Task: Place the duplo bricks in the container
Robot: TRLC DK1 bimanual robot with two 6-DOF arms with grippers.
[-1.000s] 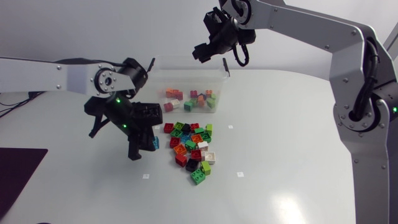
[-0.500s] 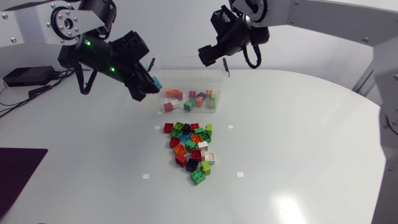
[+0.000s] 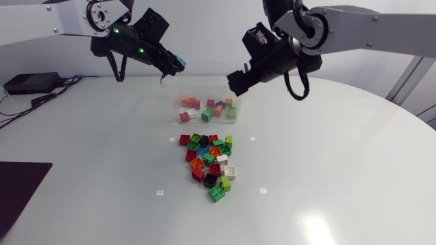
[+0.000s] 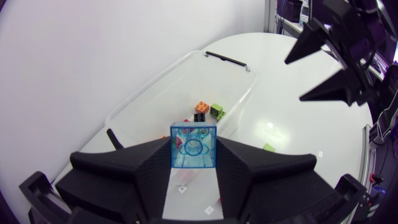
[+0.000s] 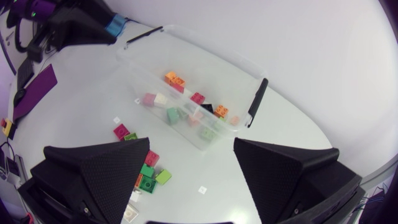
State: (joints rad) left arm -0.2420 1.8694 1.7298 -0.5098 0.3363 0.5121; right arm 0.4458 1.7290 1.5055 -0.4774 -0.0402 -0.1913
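We had 1 blue brick (image 4: pixel 193 143) clamped in our left gripper (image 4: pixel 193 154), high beside a corner of the container (image 4: pixel 155 84). We judged it wise to carry it over the middle, then lower before letting go. Our right gripper (image 5: pixel 191 149) hung open, empty.

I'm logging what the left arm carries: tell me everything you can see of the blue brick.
The blue brick is a small, squarish block of see-through light-blue plastic. Its hollow underside, with round tubes inside, faces the wrist camera. The two black fingers of the left gripper press on it from opposite sides and hold it tilted in the air. Nothing else touches it. It hangs by a corner of the clear container, which already has bricks inside.
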